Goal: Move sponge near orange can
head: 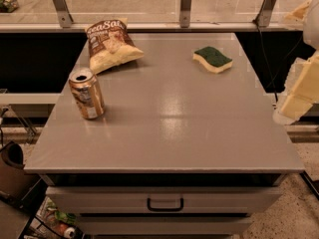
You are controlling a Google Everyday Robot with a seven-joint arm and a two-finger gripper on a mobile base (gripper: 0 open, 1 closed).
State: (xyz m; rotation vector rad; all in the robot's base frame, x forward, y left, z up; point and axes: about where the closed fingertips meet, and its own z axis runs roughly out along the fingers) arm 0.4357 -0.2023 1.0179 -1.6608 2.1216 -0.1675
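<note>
The sponge [213, 59], pale yellow with a dark green top, lies flat on the grey table [164, 118] at the far right. The orange can [86, 93] stands upright near the table's left edge, with its silver top opened. The two are far apart, across the width of the table. My gripper [294, 96] shows as pale blocky parts at the right edge of the view, beyond the table's right side. It is to the right of the sponge and nearer the camera, touching nothing.
A brown-and-white chip bag [111, 44] lies at the back left, behind the can. A railing with metal posts [185, 6] runs behind the table. A drawer with a handle [165, 203] is below the front edge.
</note>
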